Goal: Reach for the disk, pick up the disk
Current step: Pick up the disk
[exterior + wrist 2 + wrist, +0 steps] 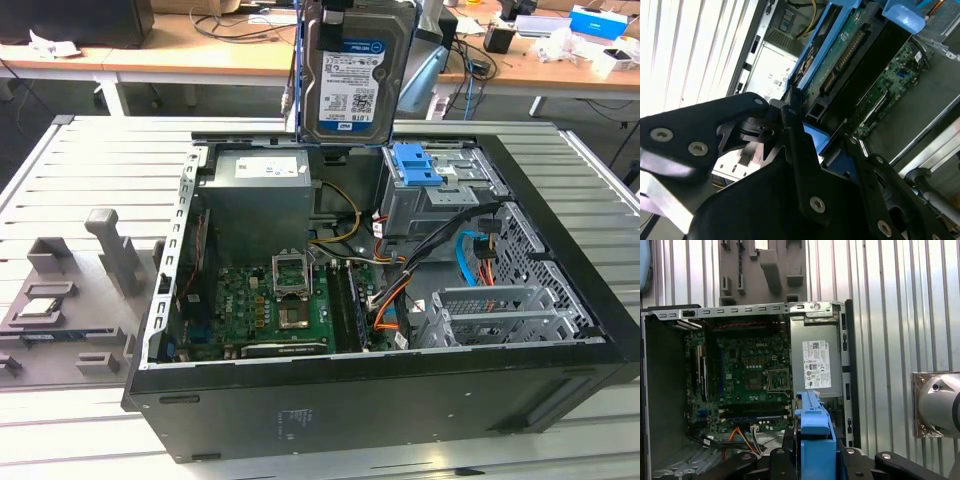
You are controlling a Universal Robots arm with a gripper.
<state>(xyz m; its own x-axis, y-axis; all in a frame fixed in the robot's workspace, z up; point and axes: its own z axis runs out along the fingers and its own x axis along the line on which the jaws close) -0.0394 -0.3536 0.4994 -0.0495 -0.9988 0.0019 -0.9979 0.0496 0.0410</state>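
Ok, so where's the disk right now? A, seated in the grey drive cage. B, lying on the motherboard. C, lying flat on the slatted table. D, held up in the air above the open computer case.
D: in the exterior view the disk hangs upright above the open computer case, and in the second wrist view the fingers are shut on it.

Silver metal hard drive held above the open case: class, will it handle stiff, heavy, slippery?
The silver metal hard drive likely behaves rigidly: its metal body hangs upright without sagging. Probably dense for its size. The pincer grips its smooth blue plastic bracket, so slipping seems possible.
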